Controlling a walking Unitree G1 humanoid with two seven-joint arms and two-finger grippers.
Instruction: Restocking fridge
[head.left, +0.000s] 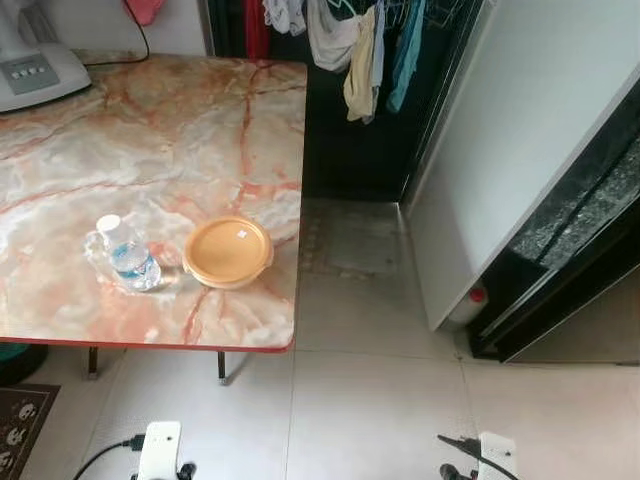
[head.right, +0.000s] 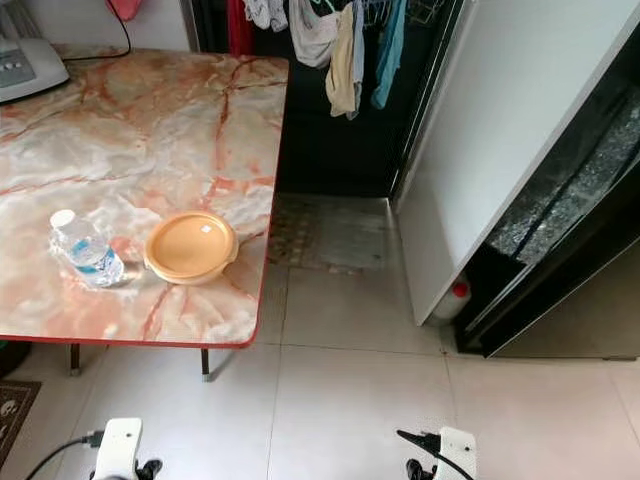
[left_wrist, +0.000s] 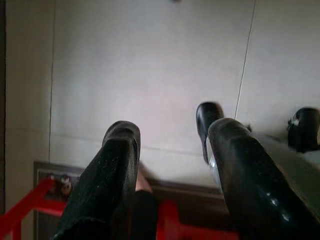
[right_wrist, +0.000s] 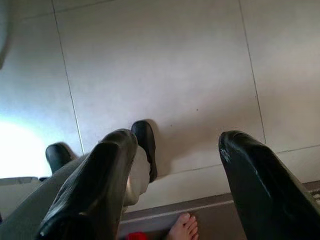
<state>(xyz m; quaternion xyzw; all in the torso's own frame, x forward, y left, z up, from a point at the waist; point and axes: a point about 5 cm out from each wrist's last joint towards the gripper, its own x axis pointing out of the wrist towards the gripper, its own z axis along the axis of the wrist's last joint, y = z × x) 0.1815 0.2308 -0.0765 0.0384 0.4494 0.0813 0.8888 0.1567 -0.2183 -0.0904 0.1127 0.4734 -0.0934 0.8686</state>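
A small clear water bottle (head.left: 127, 254) with a white cap and blue label stands upright on the marbled table (head.left: 150, 130), near its front edge. Right beside it sits a round orange lidded container (head.left: 228, 250). The fridge (head.left: 520, 160) stands at the right, a tall white panel with a glossy black face (head.left: 590, 230) beyond it. Both arms are held high in front of me. My left gripper (left_wrist: 172, 132) is open over floor tiles with nothing between its fingers. My right gripper (right_wrist: 177, 140) is also open and holds nothing.
A white appliance (head.left: 35, 70) sits at the table's far left corner. Clothes (head.left: 355, 45) hang in a dark doorway behind a floor mat (head.left: 345, 240). A red-capped object (head.left: 477, 297) lies at the fridge's base. A person's bare foot (right_wrist: 182, 227) is behind me.
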